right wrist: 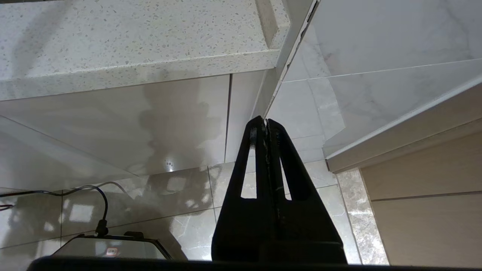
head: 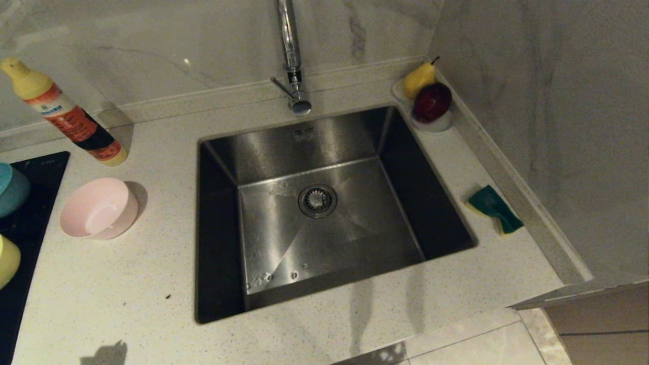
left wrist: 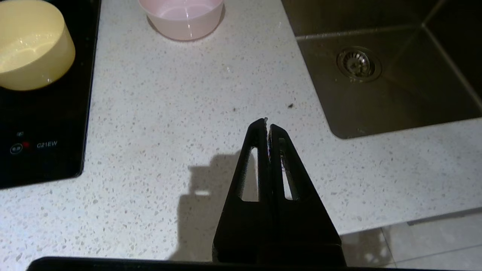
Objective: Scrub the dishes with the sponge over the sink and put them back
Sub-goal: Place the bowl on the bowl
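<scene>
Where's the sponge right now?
In the head view the sponge lies on the counter right of the sink, beside the wall, nearer the robot than the fruit dish.

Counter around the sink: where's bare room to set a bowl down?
Widest bare patch: speckled white countertop between the black cooktop, round pink plastic bowl and square steel sink. A smaller patch lies right of the sink, between the green-faced yellow sponge and the front edge. The back right corner is crowded by the white fruit dish.
</scene>
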Tool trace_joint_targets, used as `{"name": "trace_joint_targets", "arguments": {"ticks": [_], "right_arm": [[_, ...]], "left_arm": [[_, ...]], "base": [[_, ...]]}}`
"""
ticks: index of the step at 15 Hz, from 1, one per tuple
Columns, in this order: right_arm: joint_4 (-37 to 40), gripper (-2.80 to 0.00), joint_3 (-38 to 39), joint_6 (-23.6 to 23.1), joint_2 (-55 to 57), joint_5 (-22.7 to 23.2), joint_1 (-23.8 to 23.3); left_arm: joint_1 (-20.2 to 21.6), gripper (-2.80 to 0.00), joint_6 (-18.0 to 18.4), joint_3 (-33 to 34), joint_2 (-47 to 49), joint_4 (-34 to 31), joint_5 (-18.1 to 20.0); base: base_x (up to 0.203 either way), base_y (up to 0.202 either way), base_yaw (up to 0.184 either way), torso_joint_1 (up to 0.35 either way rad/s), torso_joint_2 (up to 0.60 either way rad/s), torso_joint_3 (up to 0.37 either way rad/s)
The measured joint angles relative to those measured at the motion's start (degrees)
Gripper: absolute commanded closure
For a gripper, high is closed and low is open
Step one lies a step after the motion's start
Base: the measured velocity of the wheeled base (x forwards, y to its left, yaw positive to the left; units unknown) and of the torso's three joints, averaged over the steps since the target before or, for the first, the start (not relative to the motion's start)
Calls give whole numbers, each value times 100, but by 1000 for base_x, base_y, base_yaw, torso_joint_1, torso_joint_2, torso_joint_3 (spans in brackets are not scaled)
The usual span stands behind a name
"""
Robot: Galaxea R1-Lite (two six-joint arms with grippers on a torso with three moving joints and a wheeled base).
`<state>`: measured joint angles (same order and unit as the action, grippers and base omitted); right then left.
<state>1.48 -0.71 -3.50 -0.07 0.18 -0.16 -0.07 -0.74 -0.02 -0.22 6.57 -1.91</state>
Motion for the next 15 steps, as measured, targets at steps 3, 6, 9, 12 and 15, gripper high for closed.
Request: {"name": "trace_joint_targets", "arguments": {"ticks": [3,6,9,12,15], "right_arm": [[1,0,0,1,0,-1,0],[1,0,0,2,0,-2,-5],[1,0,0,2,0,-3,0],[0,0,0,3,0,-2,0],[1,0,0,2,0,-2,0]], "left_arm": [[-2,0,35,2,-5,193,-40],[-2,0,105,-552,50,283,-309],[0,0,375,-2178,270,-342,-739],[5,0,781,-3763,987,-1233,-1726],[7,0,967,-4896,2183,-1557,-2476]], "base": [[0,0,0,0,0,0],[0,0,0,0,0,0],[0,0,0,0,0,0],[0,0,0,0,0,0],[0,0,0,0,0,0]]}}
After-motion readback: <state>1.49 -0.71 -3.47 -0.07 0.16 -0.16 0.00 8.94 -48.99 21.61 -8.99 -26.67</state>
